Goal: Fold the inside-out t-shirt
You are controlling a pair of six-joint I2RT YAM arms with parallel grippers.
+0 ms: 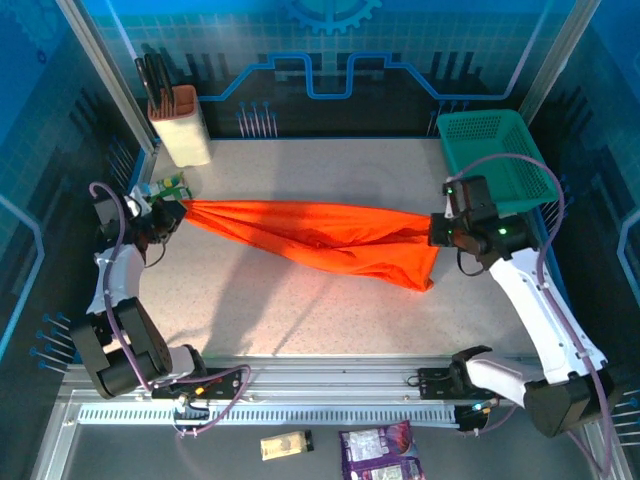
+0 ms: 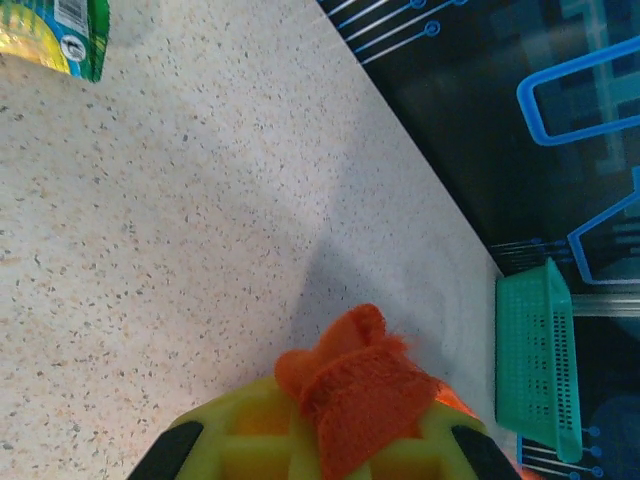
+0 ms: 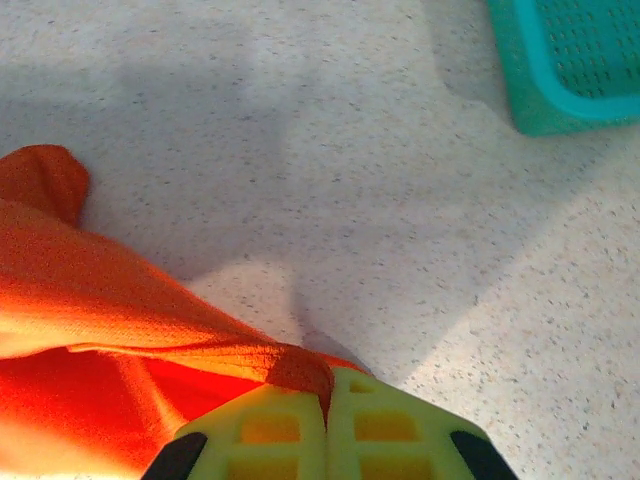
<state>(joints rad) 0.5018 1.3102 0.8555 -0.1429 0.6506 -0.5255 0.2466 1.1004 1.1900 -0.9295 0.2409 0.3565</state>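
From above, the t-shirt (image 1: 320, 240) is stretched across the table (image 1: 300, 310) between left gripper (image 1: 172, 213) and right gripper (image 1: 438, 230); by the left wrist a bunched edge, perhaps a hem, is seen clamped, by the right wrist a fold likewise

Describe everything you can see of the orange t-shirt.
The t-shirt is bright orange-red, plain soft fabric, bunched into a long wrinkled band stretched over the speckled table. The left gripper is shut on one end, the right gripper on the other; a loose corner trails beside the right grip.
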